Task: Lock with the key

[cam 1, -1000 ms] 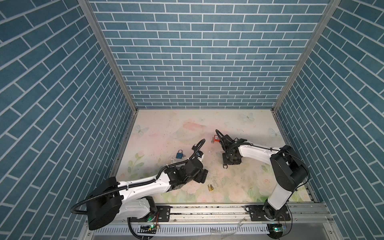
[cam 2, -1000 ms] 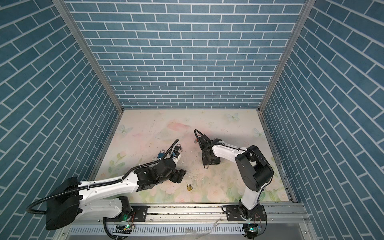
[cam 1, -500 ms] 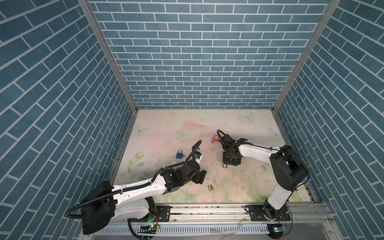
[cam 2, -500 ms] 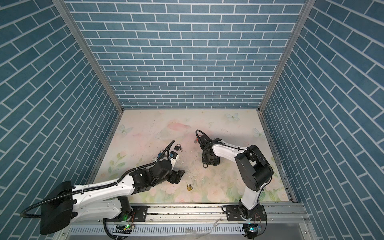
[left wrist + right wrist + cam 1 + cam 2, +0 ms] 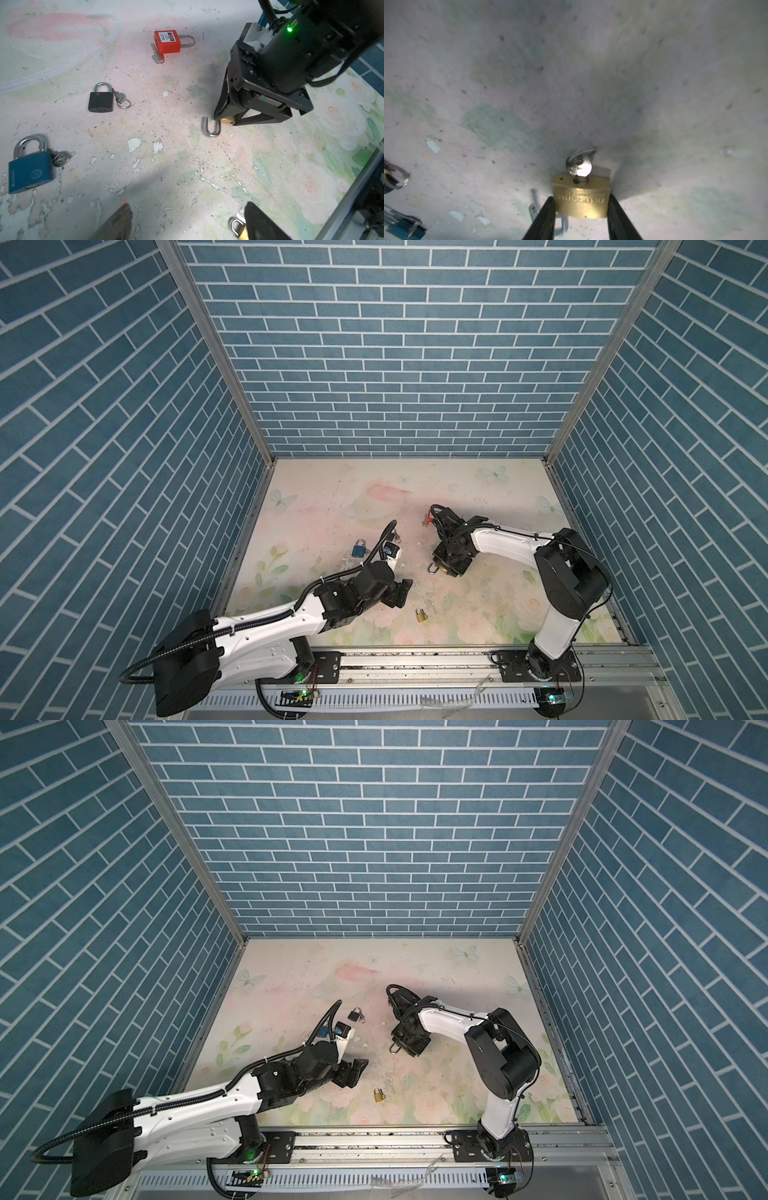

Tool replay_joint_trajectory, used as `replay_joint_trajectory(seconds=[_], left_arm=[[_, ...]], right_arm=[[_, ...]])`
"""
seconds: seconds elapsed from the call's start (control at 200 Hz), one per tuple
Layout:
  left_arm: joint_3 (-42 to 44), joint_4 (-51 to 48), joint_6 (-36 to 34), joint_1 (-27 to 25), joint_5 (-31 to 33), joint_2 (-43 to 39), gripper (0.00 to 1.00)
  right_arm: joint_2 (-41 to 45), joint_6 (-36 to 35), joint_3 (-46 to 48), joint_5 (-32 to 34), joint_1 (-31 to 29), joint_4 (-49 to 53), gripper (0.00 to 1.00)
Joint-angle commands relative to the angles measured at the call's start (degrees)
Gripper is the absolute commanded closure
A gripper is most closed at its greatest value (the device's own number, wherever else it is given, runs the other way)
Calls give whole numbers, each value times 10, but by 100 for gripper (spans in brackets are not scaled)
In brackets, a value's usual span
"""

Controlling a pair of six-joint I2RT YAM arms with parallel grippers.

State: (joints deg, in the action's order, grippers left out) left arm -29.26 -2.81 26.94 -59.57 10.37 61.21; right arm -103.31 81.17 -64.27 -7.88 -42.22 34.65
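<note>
Your right pincer [image 5: 580, 199] clamps the brass padlock [image 5: 581, 204], left pincer [image 5: 188, 205] gapes empty; turning the key [image 5: 579, 166] may twist it loose.

A blue padlock [image 5: 30, 168], a black padlock [image 5: 101, 101] and a red padlock [image 5: 167, 41] lie apart on the scuffed floral bench [image 5: 166, 166], a small brass padlock [image 5: 421, 615] too.

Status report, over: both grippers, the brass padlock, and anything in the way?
Left gripper open, empty. Right gripper shut on brass padlock, key inserted, shackle open. Black padlock and red padlock lie apart, nothing blocking.
</note>
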Motion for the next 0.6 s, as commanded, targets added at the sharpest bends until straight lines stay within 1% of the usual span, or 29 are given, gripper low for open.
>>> replay_joint_trajectory(seconds=[0.0, 0.075, 0.15, 0.245, 0.305, 0.365, 0.425, 0.485, 0.55, 0.585, 0.59, 0.595], left_arm=[[13, -3, 9, -2, 15, -19, 14], [18, -6, 13, -3, 19, -29, 14], [20, -10, 17, -2, 23, -37, 14], [19, -22, 26, -2, 34, -46, 14], [19, -28, 35, -3, 46, -53, 14], [20, -34, 47, -2, 59, -61, 14], [20, -40, 61, 0, 72, -69, 14], [19, -48, 75, 4, 81, -75, 14], [20, -56, 91, 13, 83, -82, 14], [19, -61, 99, 18, 82, -86, 14], [19, -62, 100, 19, 81, -86, 14], [20, -62, 101, 19, 81, -86, 14]], right_arm=[[-25, 103, -22, -13, -10, 5, 56], [-28, 120, -24, -17, -12, -3, 52], [-21, 119, -23, -15, -11, -19, 47], [2, 89, -35, 6, -11, -17, 37], [20, 54, -40, 15, -11, -22, 33], [35, 4, -49, 18, -10, -22, 31], [50, -75, -58, 12, -8, -34, 31], [61, -168, -69, 0, -7, -47, 31], [70, -287, -80, -14, -5, -60, 33], [72, -348, -81, -32, -4, -68, 33], [72, -348, -81, -36, -3, -73, 33], [72, -370, -81, -43, -3, -73, 33]])
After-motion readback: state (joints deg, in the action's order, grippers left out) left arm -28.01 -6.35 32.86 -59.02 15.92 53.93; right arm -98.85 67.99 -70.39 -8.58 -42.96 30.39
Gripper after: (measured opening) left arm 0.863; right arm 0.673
